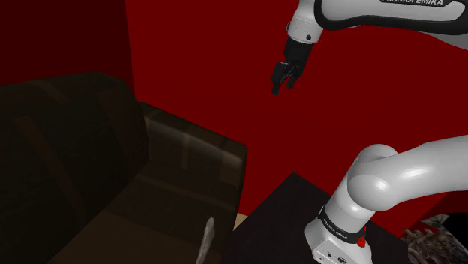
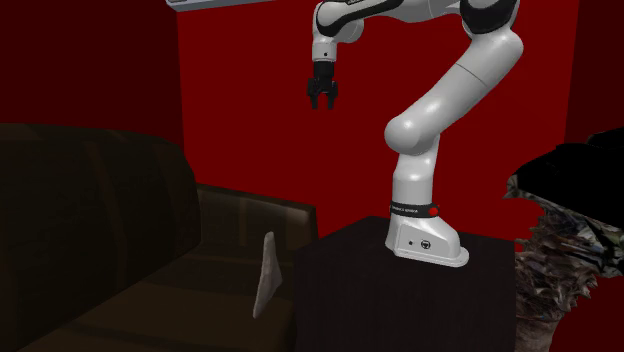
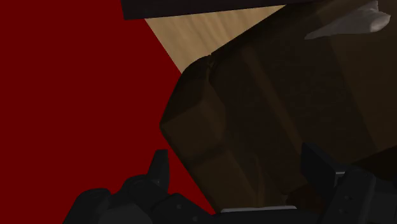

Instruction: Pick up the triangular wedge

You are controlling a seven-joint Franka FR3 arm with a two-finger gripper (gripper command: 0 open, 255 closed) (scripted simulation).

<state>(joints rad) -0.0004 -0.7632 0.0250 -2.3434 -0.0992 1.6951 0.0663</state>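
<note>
Fingers [image 3: 159,170] of the pincer [image 3: 235,167] stand spread apart, gripping nothing, high before the red wall [image 2: 250,100]. The pale grey wedge [image 2: 266,275] stands on edge on the dark brown sofa [image 2: 100,200], far below the pincer and well apart from it, near the black stand [image 2: 400,290].

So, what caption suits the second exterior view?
White arm on its dark stand, open gripper high against a red wall, pale grey wedge standing on the brown sofa below.
</note>
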